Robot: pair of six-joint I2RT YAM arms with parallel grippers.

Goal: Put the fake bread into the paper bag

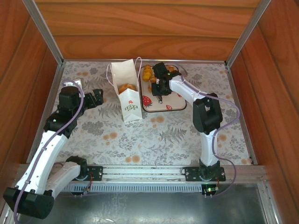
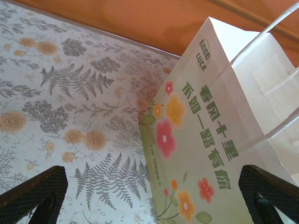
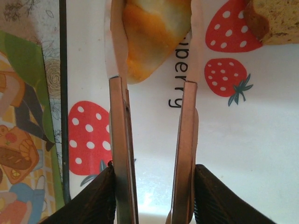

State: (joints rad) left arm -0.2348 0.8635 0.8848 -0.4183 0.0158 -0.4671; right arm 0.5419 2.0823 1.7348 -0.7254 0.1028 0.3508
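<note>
Right gripper (image 3: pixel 154 46) holding copper-coloured tongs around a golden pastry (image 3: pixel 154 28) over the strawberry-print tray (image 3: pixel 243 154)
Its two fingers (image 3: pixel 119 121) are pressing on the arms of the tongs, whose tips are on either side of the pastry, though whether it is lifting clear of the tray cannot be told; a browner piece of bread (image 3: pixel 275 18) is lying on the tray nearby, and more pastries (image 1: pixel 148 72) are sitting at the tray's far end. The paper bag (image 1: pixel 127 100) is standing upright on the floral table (image 1: pixel 140 140) just beside the tray's left edge, one bun (image 1: pixel 127 87) showing inside its open top. The left gripper (image 2: pixel 149 205) is hovering with its jaws spread wide, facing the bag's flowered side
</note>
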